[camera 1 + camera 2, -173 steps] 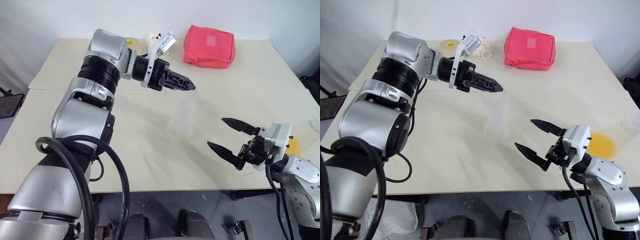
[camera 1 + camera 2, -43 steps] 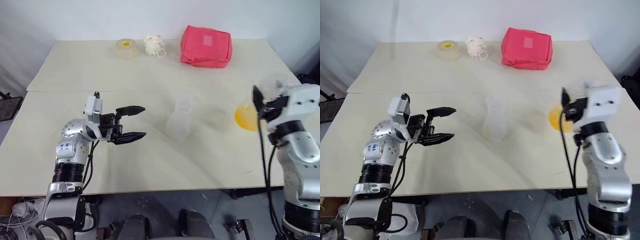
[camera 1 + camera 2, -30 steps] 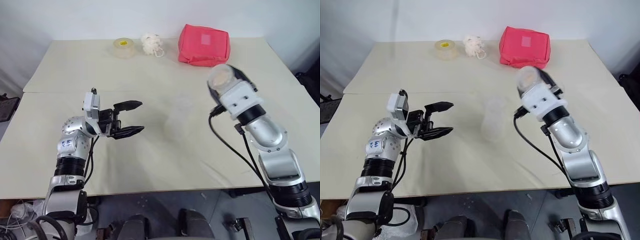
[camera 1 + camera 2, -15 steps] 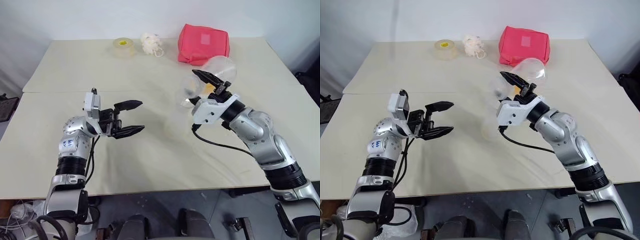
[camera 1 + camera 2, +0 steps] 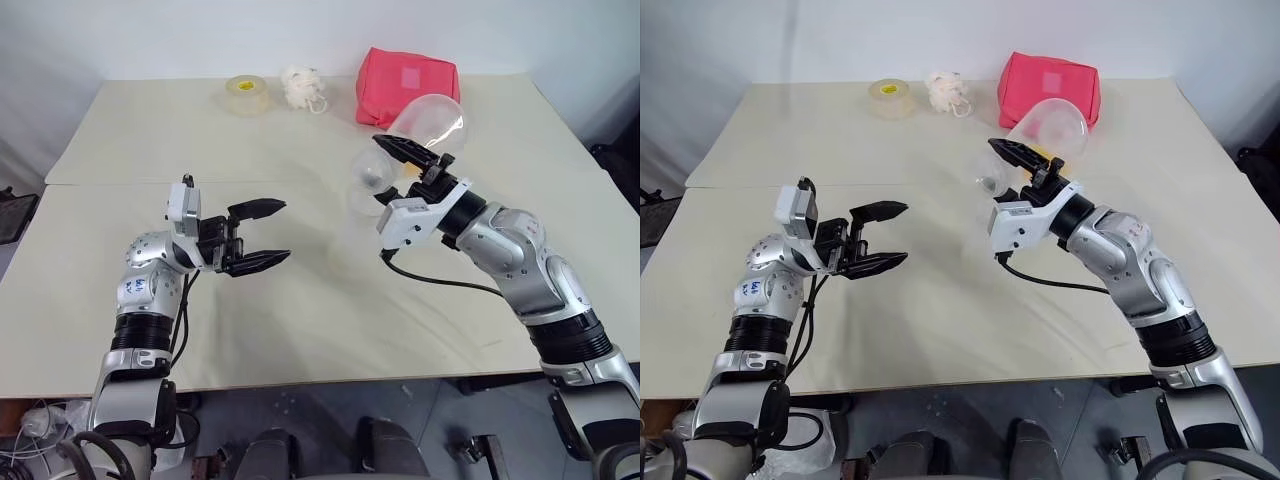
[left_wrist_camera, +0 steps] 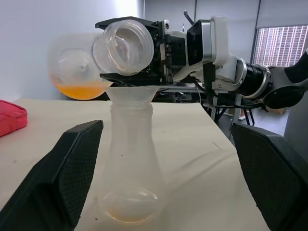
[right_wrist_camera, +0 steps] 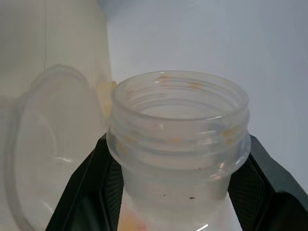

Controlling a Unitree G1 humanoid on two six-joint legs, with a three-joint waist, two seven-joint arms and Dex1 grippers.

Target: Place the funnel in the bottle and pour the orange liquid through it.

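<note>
Now the R gripper is at the bottle. A sec ago that arm was still swinging in from the right side; since then it has come across and rolled its wrist. Its fingers are clamped shut on the neck of a round clear flask, which now lies tipped nearly on its side. The flask's mouth sits just above the funnel, which is seated in the bottle neck right below the R fingers, so step one is done.

The orange liquid pools in the flask's belly behind the R gripper. It's below the neck and I see no stream yet. There may be a faint orange tint at the bottle's base, but I can't be sure.

The L gripper has pulled back: jaws spread wide, holding nothing. It aims at the bottle w/ a clear gap between, and the bottle stands just ahead of its fingertips, untouched.

Meaning for the task: approach is over and the pour is about to start. My read is more tilt is needed to bring liquid to the lip. Main risk is that the bottle is unsupported and the funnel is light, so a nudge from the flask lip could tip either.
</note>
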